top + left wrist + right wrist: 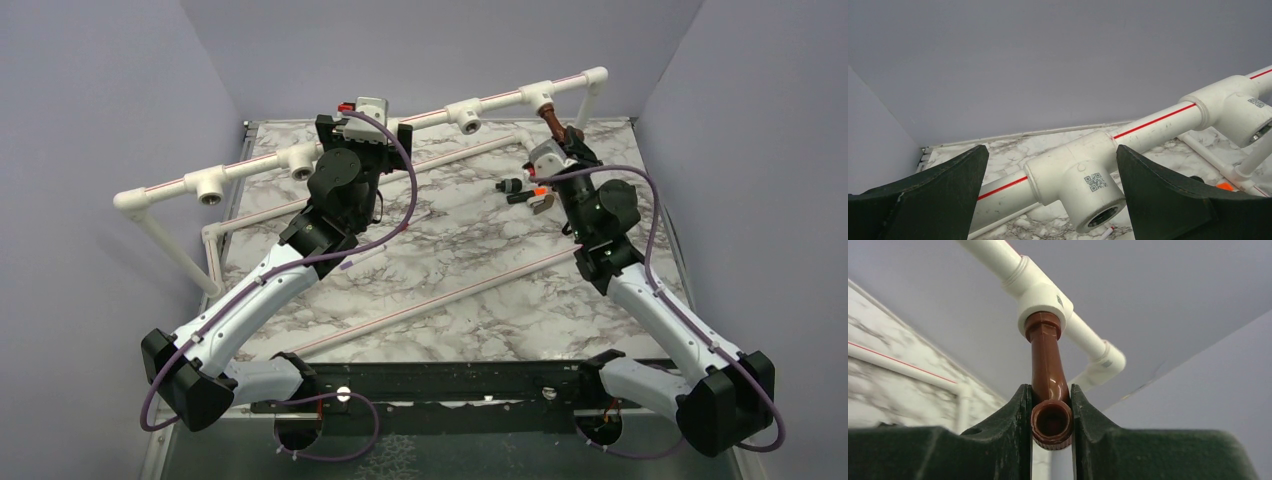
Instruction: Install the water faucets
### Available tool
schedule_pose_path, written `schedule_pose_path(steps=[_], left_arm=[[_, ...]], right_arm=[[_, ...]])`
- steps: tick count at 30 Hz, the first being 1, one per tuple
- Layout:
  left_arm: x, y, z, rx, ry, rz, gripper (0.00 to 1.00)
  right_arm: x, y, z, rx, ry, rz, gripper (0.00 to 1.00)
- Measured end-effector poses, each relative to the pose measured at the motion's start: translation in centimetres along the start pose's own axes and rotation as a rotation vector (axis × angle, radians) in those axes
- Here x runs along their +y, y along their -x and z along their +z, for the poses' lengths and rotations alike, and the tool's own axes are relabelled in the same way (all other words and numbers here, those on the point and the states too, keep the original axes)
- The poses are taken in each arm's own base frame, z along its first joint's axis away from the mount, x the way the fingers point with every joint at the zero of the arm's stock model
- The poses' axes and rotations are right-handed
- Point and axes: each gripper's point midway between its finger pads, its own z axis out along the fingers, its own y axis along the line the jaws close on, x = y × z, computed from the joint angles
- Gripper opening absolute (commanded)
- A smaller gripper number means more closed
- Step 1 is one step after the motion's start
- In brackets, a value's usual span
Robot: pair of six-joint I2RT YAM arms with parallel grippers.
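A reddish-brown water faucet (pixel 1047 360) hangs from the rightmost white tee (pixel 1042 299) of the raised pipe, with its hex end in the tee's mouth. My right gripper (pixel 1050 390) is shut on the faucet's spout end, one finger on each side. In the top view the faucet (pixel 549 118) shows just above that gripper (pixel 562 137). My left gripper (pixel 1052 150) is open and straddles another tee (pixel 1073 170), whose threaded mouth has nothing in it. Both fingers (pixel 943 195) stand apart from this tee. From above, the left gripper (pixel 372 118) sits at the pipe's middle.
The white pipe frame (pixel 250 168) with a red stripe runs diagonally above the marble table (pixel 470 250), with several open tees. A small dark part with orange and metal bits (pixel 525 190) lies left of the right wrist. Loose thin pipes (pixel 440 297) cross the table. Grey walls enclose it.
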Motion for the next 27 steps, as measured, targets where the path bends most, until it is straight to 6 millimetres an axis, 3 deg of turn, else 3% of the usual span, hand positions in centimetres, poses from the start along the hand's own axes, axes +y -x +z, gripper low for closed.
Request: schedule_pose_path(steps=[14,21,25,27], left_arm=[[0.1,0.1,0.1,-0.004,0.004,-0.002,0.99],[-0.1,0.2,0.0,-0.008,-0.004,-0.006,0.99],[-0.1,0.2,0.0,-0.009,-0.005,-0.006,0.99],[-0.1,0.3,0.0,-0.009,-0.005,-0.006,0.99]], right_arm=[[0.4,0.8,0.2,0.089,-0.089,0.955,0.01],[-0.2,0.7,0.3,0.109,-0.199,1.264,0.01],[-0.4,0.8,0.5,0.116,-0.223,1.332,0.01],[-0.5,0.8,0.6,0.127,-0.221,1.336,0.07]])
